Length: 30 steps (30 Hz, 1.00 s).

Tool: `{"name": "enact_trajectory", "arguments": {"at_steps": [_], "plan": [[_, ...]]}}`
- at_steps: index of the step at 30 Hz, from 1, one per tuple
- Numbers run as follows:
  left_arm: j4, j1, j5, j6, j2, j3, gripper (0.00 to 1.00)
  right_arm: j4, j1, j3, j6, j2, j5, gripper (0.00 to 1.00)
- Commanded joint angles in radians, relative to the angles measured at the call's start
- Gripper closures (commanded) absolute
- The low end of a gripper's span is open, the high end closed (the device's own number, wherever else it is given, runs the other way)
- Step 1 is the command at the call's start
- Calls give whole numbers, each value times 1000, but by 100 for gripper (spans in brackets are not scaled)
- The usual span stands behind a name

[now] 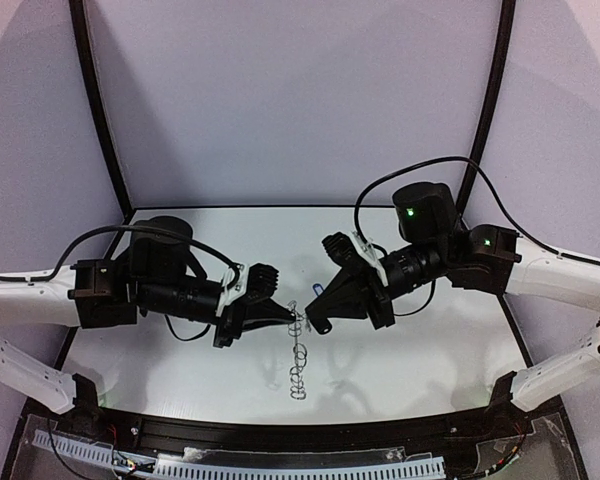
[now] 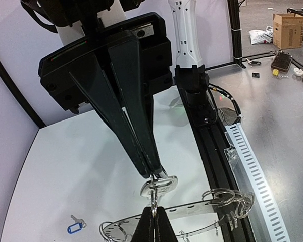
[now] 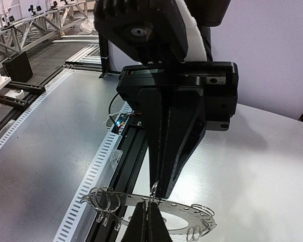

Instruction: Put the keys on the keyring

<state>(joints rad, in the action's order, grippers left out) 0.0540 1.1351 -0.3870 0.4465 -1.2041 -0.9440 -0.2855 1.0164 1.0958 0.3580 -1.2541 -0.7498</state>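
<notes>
A: Where to find the keyring (image 1: 300, 362) in the top view?
B: At centre frame, slightly below the middle. Seen almost edge-on, as a short column of silver wire loops (image 1: 299, 388) running toward the lower edge. Lifted off the white table (image 1: 160, 370).
A: And the left gripper (image 1: 291, 320)?
B: Entering from the left of the frame, tips at the upper end of that column. Jaws pressed together. In the left wrist view, pinched on one wire loop (image 2: 160, 184) at mid-frame, with the grey disc stretching across the lower right beneath.
A: State of the right gripper (image 1: 317, 325)?
B: Reaching in from the right, tip to tip with the left, almost touching. Jaws likewise together. In the right wrist view, closed on a silver key, lower centre, with the disc's large round hole just below and to the right.
A: Any key to note?
B: Blue-tagged key (image 2: 76, 228), flat on the table at the lower left of the left wrist frame, apart from the ring. In the top view, just above the right fingertips.
</notes>
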Motion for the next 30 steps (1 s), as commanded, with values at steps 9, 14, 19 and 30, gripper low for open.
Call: {"name": "enact_trajectory", "arguments": {"at_steps": [9, 14, 19, 30], "plan": [[2, -3, -18, 11, -11, -40, 99, 9, 10, 32, 15, -13, -47, 100], [6, -2, -20, 11, -18, -49, 99, 0, 11, 40, 14, -23, -57, 100], [16, -2, -21, 13, -22, -58, 99, 6, 11, 44, 7, -35, -60, 100], [64, -2, -41, 30, -39, -87, 99, -23, 32, 74, 20, -69, -7, 100]]}}
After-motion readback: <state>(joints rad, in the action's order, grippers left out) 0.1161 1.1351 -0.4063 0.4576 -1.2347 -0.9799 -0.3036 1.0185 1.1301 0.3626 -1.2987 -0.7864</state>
